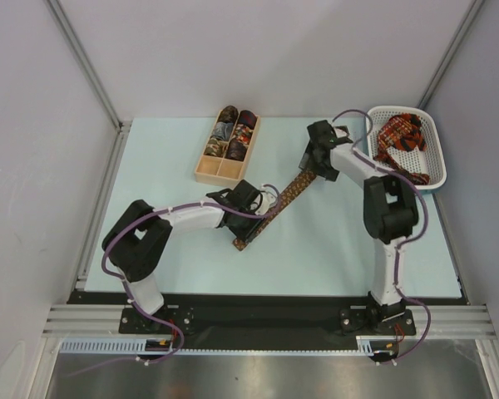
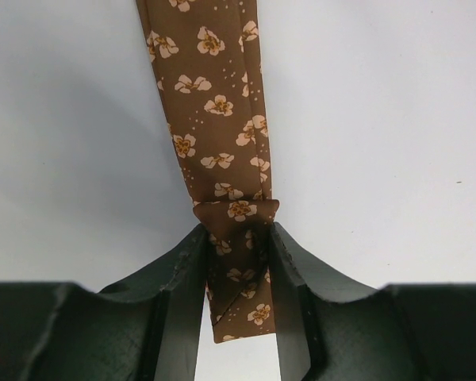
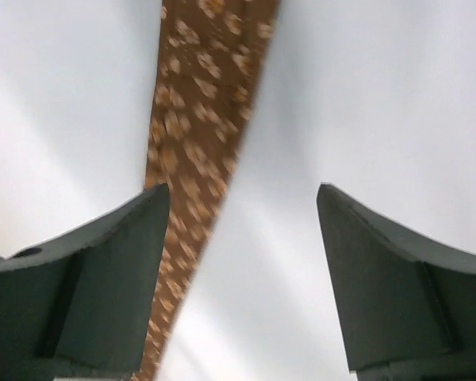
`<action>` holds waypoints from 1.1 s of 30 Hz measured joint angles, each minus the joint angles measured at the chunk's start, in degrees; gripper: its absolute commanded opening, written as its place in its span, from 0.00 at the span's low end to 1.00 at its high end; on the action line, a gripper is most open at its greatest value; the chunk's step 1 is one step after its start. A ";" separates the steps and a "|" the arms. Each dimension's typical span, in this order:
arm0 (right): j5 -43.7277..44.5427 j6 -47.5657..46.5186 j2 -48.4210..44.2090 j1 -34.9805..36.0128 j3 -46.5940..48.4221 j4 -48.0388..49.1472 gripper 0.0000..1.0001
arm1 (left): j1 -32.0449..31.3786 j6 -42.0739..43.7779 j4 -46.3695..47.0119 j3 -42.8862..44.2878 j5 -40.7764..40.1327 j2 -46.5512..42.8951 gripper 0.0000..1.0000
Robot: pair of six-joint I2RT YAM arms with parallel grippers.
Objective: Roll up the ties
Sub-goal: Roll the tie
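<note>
On the pale bench (image 1: 333, 258), a brown tie (image 1: 287, 195) scattered with small cream-and-gold flowers lies stretched in a diagonal line, its near end towards the left and its far end towards the right, roughly midway between the two arms. The left arm (image 1: 191, 218) reaches in from the near left, and the left fingers (image 2: 178, 294) are closed narrowly on the tie (image 2: 222, 119) close to its near end. The cloth passes between them, with a small fold (one short turn of fabric, so far as the left wrist view shows) bunched just beyond the fingertips. A short tail of the tie hangs out on the near side of the grip.

The right arm (image 1: 349, 158) bends over from the near right to the far end of the tie. The right fingers (image 3: 103, 270) stand wide apart and hold nothing. In the blurred right wrist view the tie (image 3: 198, 159) runs lengthwise along the bench below them, close beside one finger and well apart from the other.

A light wooden divided box (image 1: 206, 173) sits on the bench at the far left of centre, with several rolled ties (image 1: 233, 133) packed into its far compartments. A white perforated basket (image 1: 437, 166) stands at the far right corner, holding a loose heap of red plaid ties (image 1: 399, 137).
</note>
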 measured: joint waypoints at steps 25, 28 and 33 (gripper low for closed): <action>12.17 -25.70 -54.27 57.92 -64.43 35.43 0.68 | -0.31 -0.37 -1.77 2.14 -0.20 1.49 0.42; 17.59 -29.79 -44.81 63.82 -60.37 36.39 0.68 | -0.31 -0.42 -2.19 2.51 -0.15 1.73 0.42; 22.43 -34.80 -30.75 66.77 -49.66 35.89 0.66 | -0.33 -0.42 -4.17 4.24 -0.11 2.84 0.42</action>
